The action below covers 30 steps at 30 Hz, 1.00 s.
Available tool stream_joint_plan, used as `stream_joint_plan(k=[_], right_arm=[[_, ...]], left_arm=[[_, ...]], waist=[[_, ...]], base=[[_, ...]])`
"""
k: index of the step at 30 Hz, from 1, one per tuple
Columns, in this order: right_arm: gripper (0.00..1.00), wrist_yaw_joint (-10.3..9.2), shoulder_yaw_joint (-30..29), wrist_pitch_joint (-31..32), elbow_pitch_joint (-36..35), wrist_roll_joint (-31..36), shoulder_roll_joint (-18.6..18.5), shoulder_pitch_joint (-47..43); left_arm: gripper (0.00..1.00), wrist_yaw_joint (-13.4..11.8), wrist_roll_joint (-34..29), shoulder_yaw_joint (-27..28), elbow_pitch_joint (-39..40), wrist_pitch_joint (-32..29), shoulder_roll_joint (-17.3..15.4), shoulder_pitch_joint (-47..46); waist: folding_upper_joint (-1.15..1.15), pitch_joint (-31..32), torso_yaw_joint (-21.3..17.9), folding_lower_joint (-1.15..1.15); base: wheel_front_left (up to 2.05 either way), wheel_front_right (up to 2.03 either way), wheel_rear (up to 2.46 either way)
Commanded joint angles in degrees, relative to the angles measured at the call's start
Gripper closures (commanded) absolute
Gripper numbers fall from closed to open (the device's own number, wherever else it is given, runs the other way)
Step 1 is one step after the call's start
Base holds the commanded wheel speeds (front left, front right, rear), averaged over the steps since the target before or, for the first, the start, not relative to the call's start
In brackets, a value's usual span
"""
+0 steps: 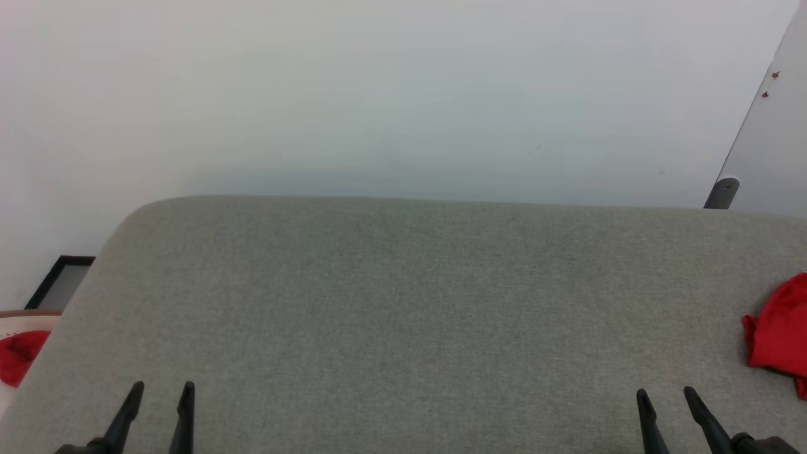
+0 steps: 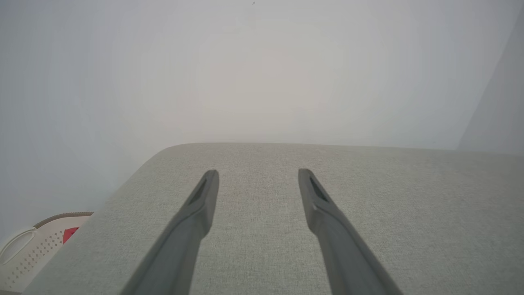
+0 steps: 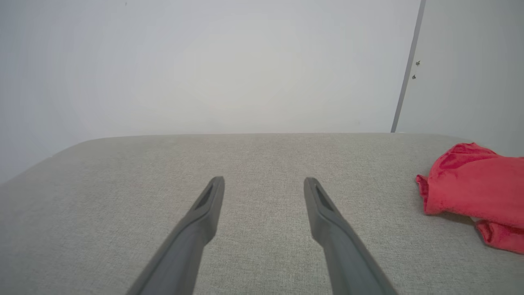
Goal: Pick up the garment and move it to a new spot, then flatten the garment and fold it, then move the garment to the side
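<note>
The red garment (image 1: pixel 778 331) lies bunched at the right edge of the grey fabric-covered worktop (image 1: pixel 403 302). It sits to the right of the right jaws, a little beyond their tips and not touching them. Both the left jaws and the right jaws stand wide and empty at the worktop's near edge. A cream basket (image 2: pixel 28 250) holding a small red cloth (image 1: pixel 17 356) sits off the worktop's left corner.

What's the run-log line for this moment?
left gripper: open, empty | right gripper: open, empty | garment: bunched at right edge of grey surface, untouched
</note>
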State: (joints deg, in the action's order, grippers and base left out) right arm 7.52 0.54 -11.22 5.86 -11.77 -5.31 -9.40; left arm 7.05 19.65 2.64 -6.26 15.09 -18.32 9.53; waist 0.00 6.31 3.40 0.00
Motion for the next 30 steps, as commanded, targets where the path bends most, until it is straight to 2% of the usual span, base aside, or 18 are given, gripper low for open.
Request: stream_joint_plan(k=[1, 18, 19, 23, 30], right_arm=[[0.00, -0.07, -0.30, 0.11, -0.56, 1.10, 0.09, -0.73], [0.00, -0.07, -1.13, 1.06, -2.52, 2.27, 0.70, -1.84], [1.00, 0.00, -1.08, 1.12, -2.31, 2.16, 0.50, -1.41], [1.00, 0.00, -0.87, 1.22, -0.10, 1.98, 0.66, -2.18], [1.00, 0.00, -1.54, 2.81, 0.89, -5.65, 0.82, -0.49]], left_arm=[[0.00, 0.15, -0.36, 0.08, -0.25, 0.03, 0.18, -0.54], [0.00, 0.45, 0.00, -0.09, -1.02, 0.03, 0.59, -0.77], [1.00, 0.27, 0.04, -0.14, -1.07, 0.00, 0.64, -0.40], [1.00, 0.26, 0.20, -0.72, -3.04, -0.06, 2.26, 0.79], [1.00, 0.28, 6.88, -0.25, -3.76, -2.14, 3.59, -0.78]], waist=[[0.00, 0.02, -0.12, 0.00], [0.00, -0.02, -0.02, 0.00], [0.00, -0.02, -0.02, 0.00], [0.00, -0.03, -0.03, 0.00], [0.00, -0.38, -0.21, 0.00]], base=[[0.00, 0.00, 0.00], [0.00, 0.00, 0.00], [0.00, 0.00, 0.00], [0.00, 0.00, 0.00], [0.00, 0.00, 0.00]])
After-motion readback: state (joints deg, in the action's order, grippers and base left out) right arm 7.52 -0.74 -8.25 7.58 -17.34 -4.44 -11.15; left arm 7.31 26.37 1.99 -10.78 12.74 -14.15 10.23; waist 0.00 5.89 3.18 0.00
